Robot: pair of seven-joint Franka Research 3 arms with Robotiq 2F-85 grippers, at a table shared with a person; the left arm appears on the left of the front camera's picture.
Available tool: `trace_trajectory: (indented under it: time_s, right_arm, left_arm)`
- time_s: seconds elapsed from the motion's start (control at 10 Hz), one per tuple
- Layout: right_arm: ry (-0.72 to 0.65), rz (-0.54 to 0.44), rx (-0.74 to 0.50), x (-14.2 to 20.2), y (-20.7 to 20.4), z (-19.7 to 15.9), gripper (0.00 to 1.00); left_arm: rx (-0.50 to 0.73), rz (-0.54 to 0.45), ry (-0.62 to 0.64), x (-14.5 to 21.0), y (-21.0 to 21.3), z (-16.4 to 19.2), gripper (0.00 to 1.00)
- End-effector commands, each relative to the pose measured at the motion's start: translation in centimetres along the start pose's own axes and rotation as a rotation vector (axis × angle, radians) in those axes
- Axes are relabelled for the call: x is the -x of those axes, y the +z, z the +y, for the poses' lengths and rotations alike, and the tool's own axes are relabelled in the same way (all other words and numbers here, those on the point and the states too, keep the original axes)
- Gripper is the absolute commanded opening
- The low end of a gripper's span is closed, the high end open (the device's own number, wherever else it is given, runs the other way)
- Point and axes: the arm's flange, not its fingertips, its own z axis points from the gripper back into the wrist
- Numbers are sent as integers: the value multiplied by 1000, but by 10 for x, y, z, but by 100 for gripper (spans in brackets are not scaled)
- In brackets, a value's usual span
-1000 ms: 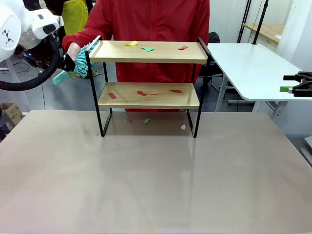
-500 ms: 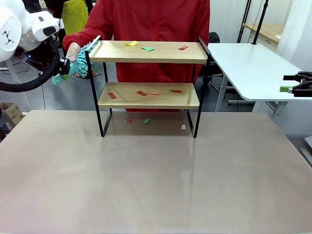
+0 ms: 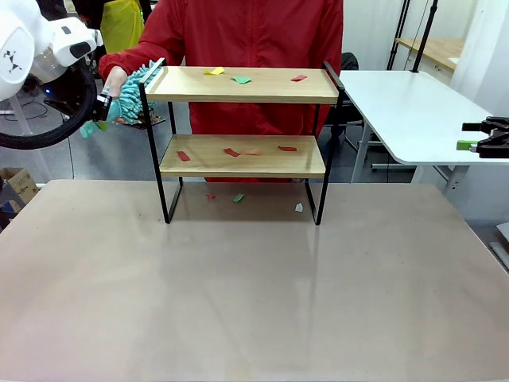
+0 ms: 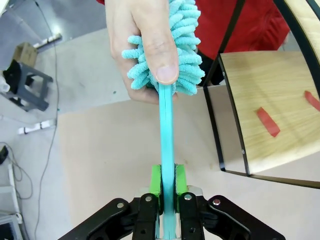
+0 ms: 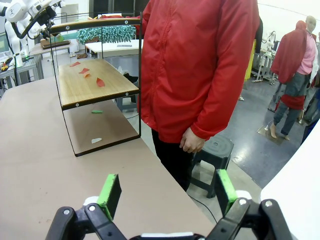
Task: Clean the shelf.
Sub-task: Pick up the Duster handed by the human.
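The shelf [image 3: 262,86] is standing on the bench [image 3: 254,302] just to the right of the left tool [image 3: 102,111] and well to the left of the right tool [image 3: 469,135], at the bench's far side. In the left wrist view its lower board [image 4: 270,85] is lying ahead of that tool and off to the right. Coloured paper scraps are lying on both boards: a yellow one [image 3: 215,71], a green one [image 3: 241,79] and a red one [image 3: 298,78] on the top board, several red ones [image 3: 231,152] on the lower board, and a few more [image 3: 238,197] on the bench under the frame. The left tool [image 4: 168,180] is hanging beside the shelf's left rail, level with the gap between the two boards, and is clamping the thin teal handle of a duster [image 4: 166,130] between its green pads. The duster's fluffy head [image 3: 135,91] is reaching from the tool up to the left end of the top board. A person's hand [image 4: 142,35] is gripping that head just beyond the tool, thumb on top. The person [image 3: 246,32], in a red jacket, is standing behind the shelf. The right tool [image 5: 165,192] is hanging with its jaws spread wide and nothing between them; from there the shelf [image 5: 107,92] is sitting ahead and to the left.
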Motion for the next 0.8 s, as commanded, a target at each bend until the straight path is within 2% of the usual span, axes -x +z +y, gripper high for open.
trace_trajectory:
  time_s: [0.0,0.1,0.2,0.7]
  right_arm:
    - [2,1,-4,-3,-1,3,100]
    - [2,1,-4,-3,-1,3,100]
    - [2,1,-4,-3,-1,3,100]
    - [2,1,-4,-3,-1,3,100]
  left_arm:
    - [-46,-8,38,-2,4,-2,0]
    - [-51,-11,47,-2,3,-2,0]
    - [-6,-1,10,0,0,2,0]
    - [-6,-1,10,0,0,2,0]
